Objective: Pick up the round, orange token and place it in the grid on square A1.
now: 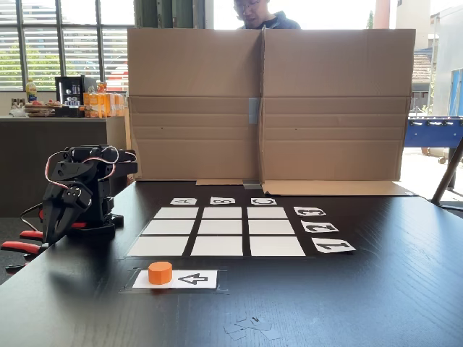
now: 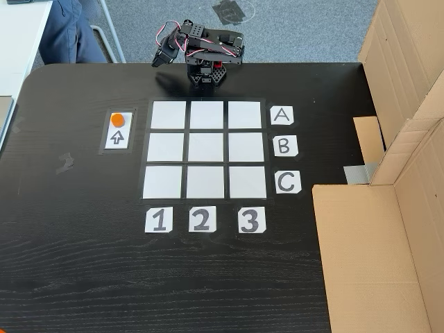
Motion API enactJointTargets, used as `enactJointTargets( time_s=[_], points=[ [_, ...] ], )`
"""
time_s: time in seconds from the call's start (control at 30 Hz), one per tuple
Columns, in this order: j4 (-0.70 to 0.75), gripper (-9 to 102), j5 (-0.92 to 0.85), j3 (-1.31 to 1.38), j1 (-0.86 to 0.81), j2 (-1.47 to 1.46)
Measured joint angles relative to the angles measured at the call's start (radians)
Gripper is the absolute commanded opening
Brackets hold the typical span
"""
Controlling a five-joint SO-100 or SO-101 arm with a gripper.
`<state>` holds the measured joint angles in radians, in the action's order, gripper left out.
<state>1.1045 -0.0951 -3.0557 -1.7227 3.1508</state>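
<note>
Top-down fixed view, L to R: token sits on arrow card, just left of grid. Square A1 is the far left corner cell, bare, w/ the token just beside it but apart. Arm folded at table's far edge, gripper off the grid; jaws: can't tell. Cardboard screen at right.

Count: 1 token, 1 grid w/ 9 white cells, 1 arm w/ 1 tool.
Also 6 label cards by the grid (A, B, C + 1, 2, 3), 1 arrow card, 1 folded cardboard screen, 1 person behind it.
</note>
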Motion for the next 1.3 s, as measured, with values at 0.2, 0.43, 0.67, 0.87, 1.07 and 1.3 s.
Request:
enactJointTargets(
  time_s=[0.2, 0.43, 0.67, 0.87, 1.07, 1.3],
  points=[
    [-0.014, 7, 0.0, 0.025, 0.002, -0.13],
    [-0.012, 9, 0.008, 0.207, 0.041, -0.351],
    [0.043, 11, 0.029, 0.44, 0.112, -0.555],
    [0.126, 10, 0.043, 0.644, 0.183, -0.71],
    [0.275, 10, 0.055, 0.89, 0.293, -0.874],
    [0.29, 13, 0.118, 1.029, 0.397, -1.0]
  ],
)
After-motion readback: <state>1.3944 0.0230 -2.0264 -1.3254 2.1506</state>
